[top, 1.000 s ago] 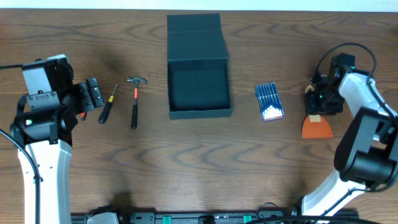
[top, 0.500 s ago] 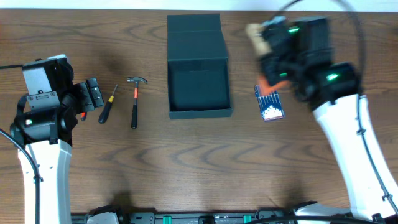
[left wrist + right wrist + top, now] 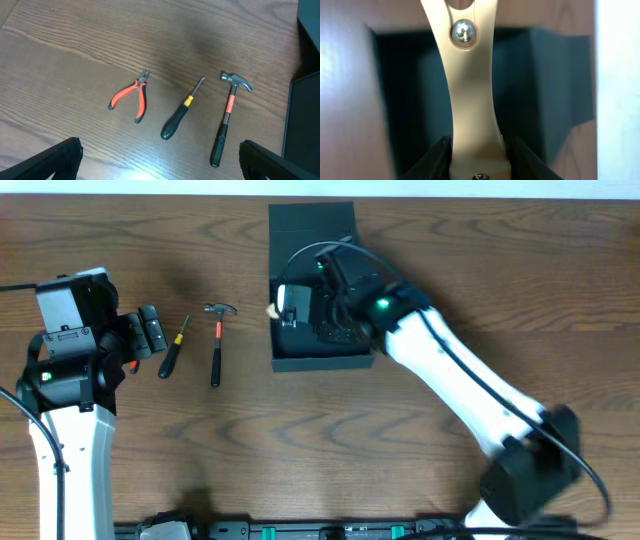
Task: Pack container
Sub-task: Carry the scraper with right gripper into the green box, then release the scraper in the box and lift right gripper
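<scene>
Gripping a cream handle, the right hand hangs above the container.

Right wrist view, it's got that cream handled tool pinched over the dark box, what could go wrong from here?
1. In the overhead view the tip of the cream-handled tool sits right at the left wall of the container. Lowered like that, it could catch on the rim or drop outside.
2. The right gripper and its wrist fill much of the opening, so they might bump a wall and shove the container.
</scene>
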